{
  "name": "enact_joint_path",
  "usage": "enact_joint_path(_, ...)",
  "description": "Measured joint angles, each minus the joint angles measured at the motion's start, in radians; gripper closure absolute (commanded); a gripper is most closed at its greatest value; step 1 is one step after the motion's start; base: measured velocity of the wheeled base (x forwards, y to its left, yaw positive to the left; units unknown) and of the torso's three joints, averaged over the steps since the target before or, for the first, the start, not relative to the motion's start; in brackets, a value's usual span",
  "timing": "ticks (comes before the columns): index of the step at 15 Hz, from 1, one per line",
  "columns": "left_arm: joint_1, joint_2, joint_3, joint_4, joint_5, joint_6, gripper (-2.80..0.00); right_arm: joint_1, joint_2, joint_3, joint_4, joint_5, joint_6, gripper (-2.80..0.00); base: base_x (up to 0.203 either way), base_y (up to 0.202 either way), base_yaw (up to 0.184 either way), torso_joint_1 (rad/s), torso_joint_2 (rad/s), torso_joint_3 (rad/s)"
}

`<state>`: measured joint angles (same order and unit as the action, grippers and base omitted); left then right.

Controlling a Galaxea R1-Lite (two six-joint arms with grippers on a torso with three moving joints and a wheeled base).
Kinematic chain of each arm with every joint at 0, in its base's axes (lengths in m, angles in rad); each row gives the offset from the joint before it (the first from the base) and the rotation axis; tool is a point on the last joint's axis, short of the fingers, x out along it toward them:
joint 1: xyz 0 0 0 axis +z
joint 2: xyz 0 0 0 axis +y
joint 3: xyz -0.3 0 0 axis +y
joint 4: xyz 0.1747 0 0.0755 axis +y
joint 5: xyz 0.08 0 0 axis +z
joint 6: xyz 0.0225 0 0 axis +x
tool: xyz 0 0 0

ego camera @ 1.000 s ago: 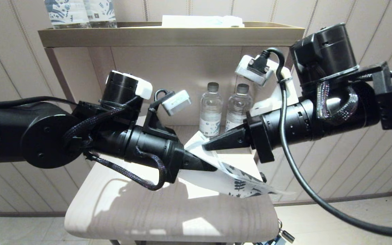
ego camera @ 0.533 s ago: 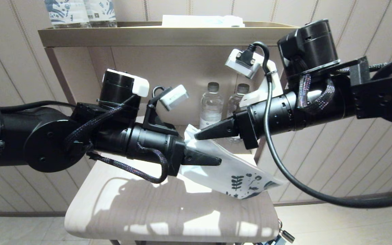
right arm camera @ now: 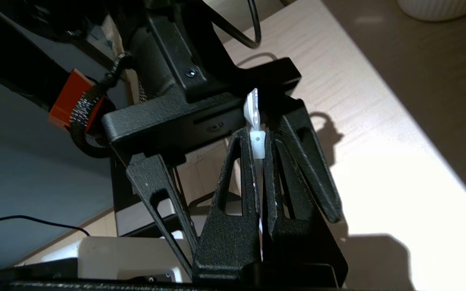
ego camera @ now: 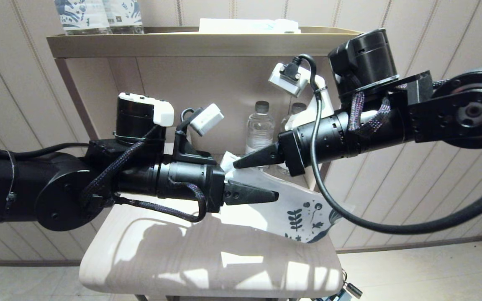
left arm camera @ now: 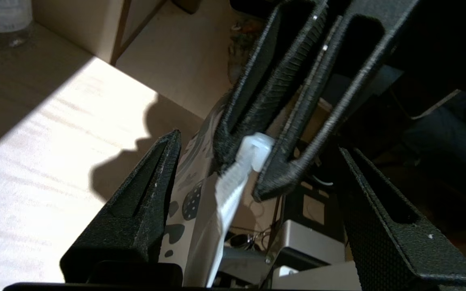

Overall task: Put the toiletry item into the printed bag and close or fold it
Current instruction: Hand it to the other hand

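The printed bag (ego camera: 297, 207), a white pouch with dark leaf print at its lower end, hangs slanted above the tabletop. My right gripper (ego camera: 237, 164) is shut on the small white slider (right arm camera: 257, 144) of the bag's top strip. In the left wrist view that slider (left arm camera: 257, 148) shows pinched between the right gripper's fingers. My left gripper (ego camera: 268, 195) stands open just below, its fingers (left arm camera: 148, 202) wide apart, and the bag's edge (left arm camera: 200, 210) runs between them close to one finger. The toiletry item is hidden from every view.
Two clear water bottles (ego camera: 259, 131) stand at the back of the pale wooden table (ego camera: 207, 267). A higher shelf (ego camera: 207, 44) holds printed bottles (ego camera: 98, 14) and a flat white packet (ego camera: 247, 26). The table's right edge drops off beside the bag.
My right gripper has moved left, pulling the bag's top with it. The bag's printed end has lifted and swung flatter. The left gripper has shifted slightly up and right.
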<state>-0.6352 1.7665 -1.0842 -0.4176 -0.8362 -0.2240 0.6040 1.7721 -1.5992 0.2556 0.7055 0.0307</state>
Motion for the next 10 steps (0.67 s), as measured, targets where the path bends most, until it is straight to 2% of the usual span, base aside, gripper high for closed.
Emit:
enact_joint_path(2, 0.002, 0.012, 0.042, -0.138, 0.004, -0.073, -2.8, 0.001, 0.0, -0.007, -0.009, 0.001, 0.006, 0.0, 0.0, 0.0, 0.0, 0.0, 0.0, 0.0)
enact_joint_path(4, 0.006, 0.021, 0.065, -0.223, 0.004, -0.129, -2.8, -0.001, -0.003, -0.012, -0.01, 0.001, 0.008, 0.0, 0.0, 0.0, 0.0, 0.0, 0.0, 0.0)
enact_joint_path(7, 0.033, 0.023, 0.093, -0.232, 0.001, -0.142, -2.8, 0.0, -0.009, -0.011, -0.021, 0.001, 0.007, 0.0, 0.0, 0.0, 0.0, 0.0, 0.0, 0.0)
enact_joint_path(10, 0.104, 0.012, 0.135, -0.257, -0.017, -0.142, -2.8, -0.005, -0.014, 0.0, -0.022, 0.004, 0.006, 0.0, 0.0, 0.0, 0.0, 0.0, 0.0, 0.0)
